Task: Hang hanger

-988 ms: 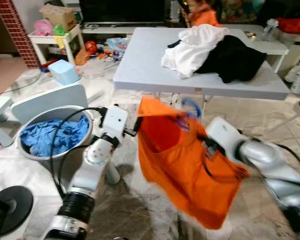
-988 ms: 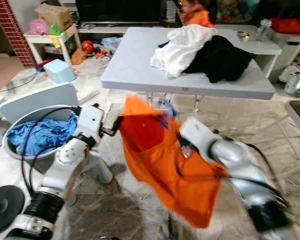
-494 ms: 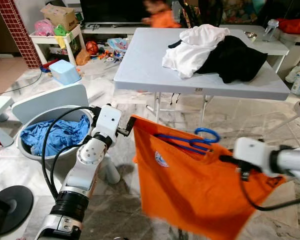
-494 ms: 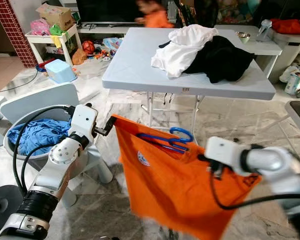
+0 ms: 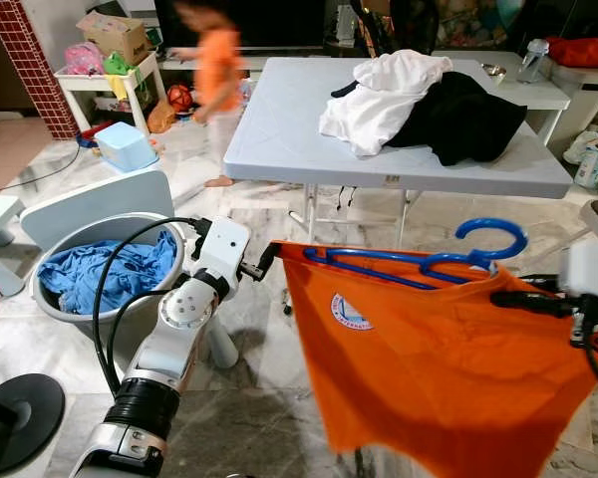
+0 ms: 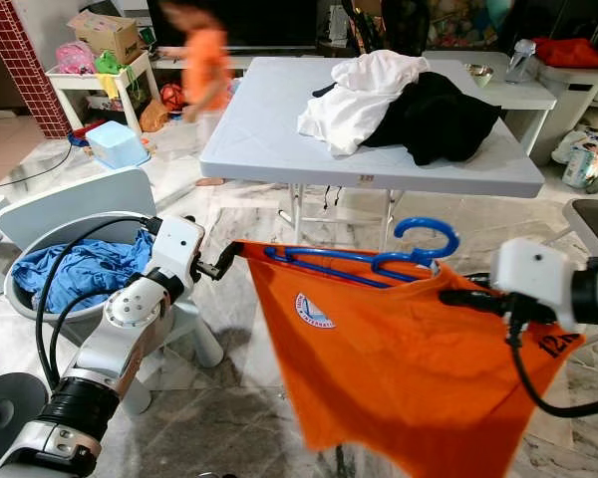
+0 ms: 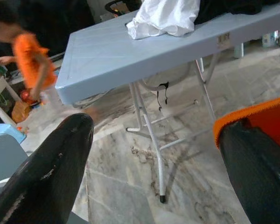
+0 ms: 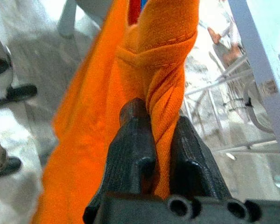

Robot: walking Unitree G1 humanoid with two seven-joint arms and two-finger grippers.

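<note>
- Orange fabric pinched between the pressed-together black fingers [image 8: 130,140] of the right gripper [image 5: 508,298], bunched into a fold in the right wrist view
- Orange shirt [image 5: 448,368] stretched between both grippers, hanging well above the marble floor [image 5: 249,398], round logo on its chest
- Blue hanger [image 5: 419,261] lying along the shirt's top edge between the two grippers, its hook curling up just beside the right gripper
- Left gripper [image 5: 267,261] at the shirt's other top corner; in the left wrist view fingers [image 7: 51,172] spread wide, orange hem touching one of them, cannot tell whether truly gripped
- Beyond the grippers, a grey folding table [image 5: 279,129] carrying a white garment [image 5: 379,90] and a black garment [image 5: 468,115]
- Out past the left gripper, a blurred person in an orange top [image 5: 217,70] beside the table
- Near the left arm, a white chair [image 5: 90,204] and a basin of blue cloth [image 5: 105,271]
</note>
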